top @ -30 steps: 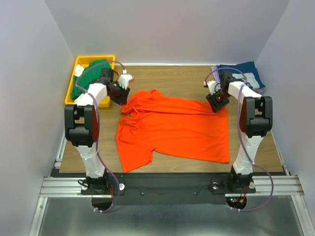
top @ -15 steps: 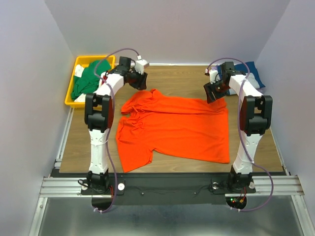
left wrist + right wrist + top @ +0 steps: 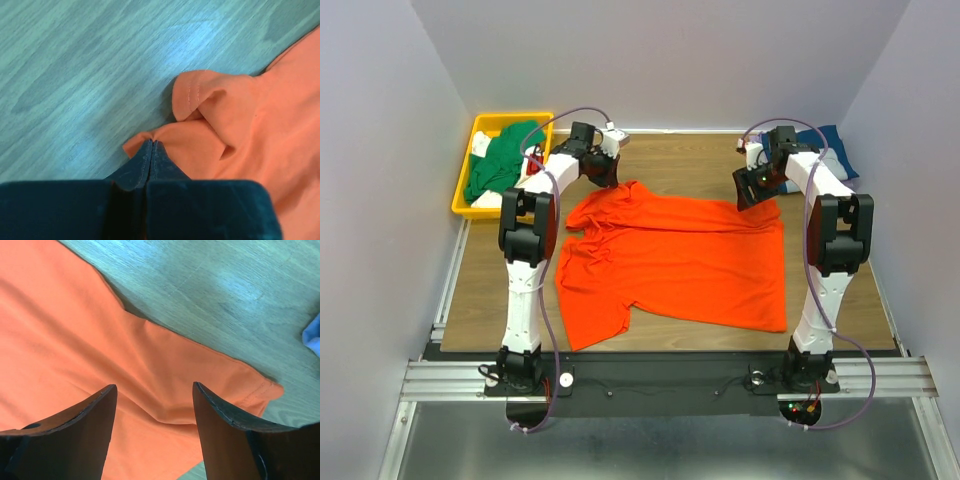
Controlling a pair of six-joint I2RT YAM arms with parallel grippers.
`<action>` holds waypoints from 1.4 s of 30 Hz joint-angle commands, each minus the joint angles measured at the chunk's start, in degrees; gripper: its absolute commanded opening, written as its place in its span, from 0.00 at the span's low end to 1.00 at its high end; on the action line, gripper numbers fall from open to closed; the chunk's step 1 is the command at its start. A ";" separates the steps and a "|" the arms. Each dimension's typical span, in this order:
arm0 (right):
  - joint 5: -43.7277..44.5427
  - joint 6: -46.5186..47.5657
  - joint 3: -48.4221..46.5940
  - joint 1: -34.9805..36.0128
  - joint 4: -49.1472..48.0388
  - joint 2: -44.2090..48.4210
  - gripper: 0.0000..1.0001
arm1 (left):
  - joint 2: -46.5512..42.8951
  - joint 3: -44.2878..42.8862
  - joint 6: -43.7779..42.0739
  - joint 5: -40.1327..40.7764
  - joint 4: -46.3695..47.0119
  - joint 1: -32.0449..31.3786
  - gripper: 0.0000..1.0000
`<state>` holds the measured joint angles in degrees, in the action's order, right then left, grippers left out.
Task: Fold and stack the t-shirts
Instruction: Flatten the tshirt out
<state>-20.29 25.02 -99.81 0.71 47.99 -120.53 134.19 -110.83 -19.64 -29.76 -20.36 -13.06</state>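
Left gripper [image 3: 151,147] was pinched on only a sliver of the orange shirt [image 3: 680,260] spread on the table [image 3: 670,160], right gripper [image 3: 154,386] gaping above its corner, so I figured it'd slip free.

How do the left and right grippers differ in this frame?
The left gripper is shut, pinching a puckered edge of the orange t-shirt; the right gripper is open and holds nothing. The left one's jaws meet on cloth, while the right one's stand apart over a corner of the shirt. Both sit at the shirt's far edge, one toward each side.
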 commanded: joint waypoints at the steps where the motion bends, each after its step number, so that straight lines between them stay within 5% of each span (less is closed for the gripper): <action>1: -2.20 -1.02 -3.20 -0.36 0.62 1.97 0.67 | -6.29 -3.34 -3.55 -3.45 0.24 -1.17 0.00; 5: -2.65 -1.46 -3.81 -0.36 0.79 2.32 0.64 | -11.13 -1.77 -8.21 -4.69 -2.31 -2.93 0.00; 9: -3.96 -1.81 -3.38 -0.45 1.06 3.54 0.64 | -21.31 10.24 -18.81 -2.68 0.75 -6.36 0.00; 17: -7.91 0.29 0.58 -0.45 3.07 6.10 0.66 | -45.58 54.95 -50.47 8.04 -0.64 -18.31 0.00; 19: -9.49 1.26 1.02 -0.27 4.21 6.01 0.67 | -49.61 60.15 -53.83 11.63 1.18 -18.58 0.12; 20: -10.46 1.70 1.11 -0.36 4.83 5.92 0.68 | -50.94 61.94 -53.92 12.09 2.16 -17.80 0.27; 25: -17.22 2.06 2.25 0.08 7.03 5.48 0.70 | -55.35 59.69 -46.03 1.74 1.03 -9.63 0.58; 32: -23.12 -1.27 -1.08 6.22 6.60 3.29 0.65 | -50.00 51.07 -27.32 -6.35 4.00 -5.31 0.59; 42: -22.16 -8.58 -7.68 18.88 2.12 -5.59 0.57 | -33.48 36.74 -2.09 -4.27 13.23 -2.50 0.60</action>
<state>-41.39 19.66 -105.73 16.40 51.96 -124.79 98.26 -69.58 -33.58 -34.52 -11.46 -15.92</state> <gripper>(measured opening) 0.568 0.591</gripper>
